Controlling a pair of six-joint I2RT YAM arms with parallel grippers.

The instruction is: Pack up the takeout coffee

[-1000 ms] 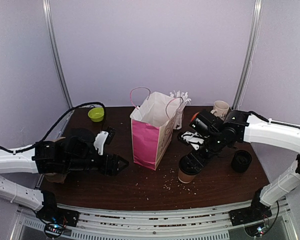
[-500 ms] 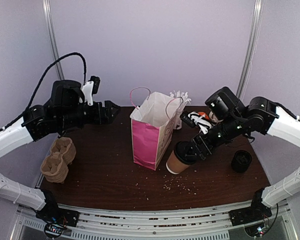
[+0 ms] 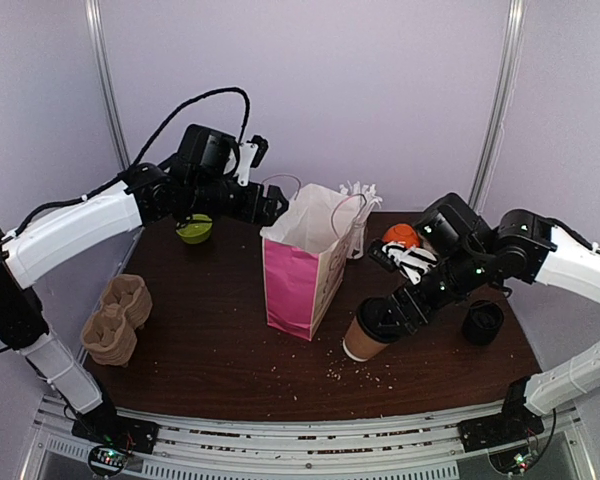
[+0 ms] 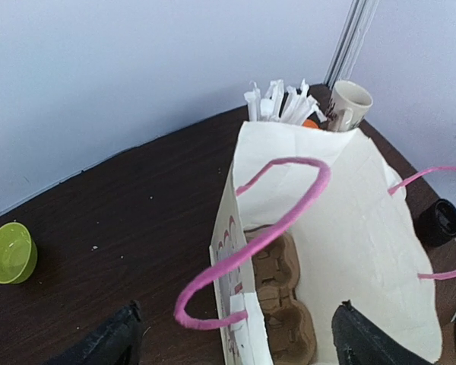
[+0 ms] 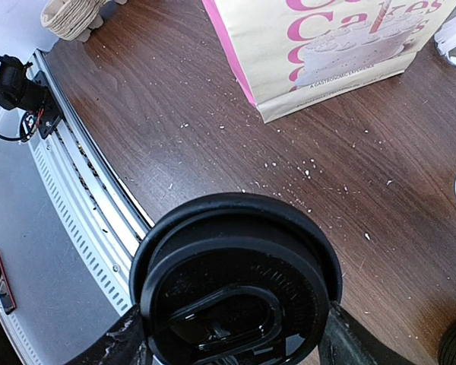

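The takeout coffee (image 3: 365, 338) is gripped by the right gripper (image 3: 385, 320), with its fingers (image 5: 125, 346) clamped on either side of the black lid (image 5: 235, 293). The cup is held tilted, just right of the pink-sided paper bag (image 3: 300, 265) and toward the near edge of the table (image 3: 210, 370). Whether its base is touching the wood cannot be told. Crumbs (image 5: 304, 171) are scattered across the tabletop beneath it.

Over on the other side, the left gripper (image 3: 275, 205) is poised above the bag's open mouth. Its jaws are spread wide and nothing is held between them. In the left wrist view a cardboard cup carrier (image 4: 277, 300) is seen lying at the bottom of the bag, and one pink handle (image 4: 251, 243) is looped up below the fingertips (image 4: 114, 338).

A green bowl (image 3: 193, 230) is set at the back left, and a stack of spare carriers (image 3: 115, 318) lies by the left edge. A cream mug (image 4: 349, 103) is placed behind the bag.
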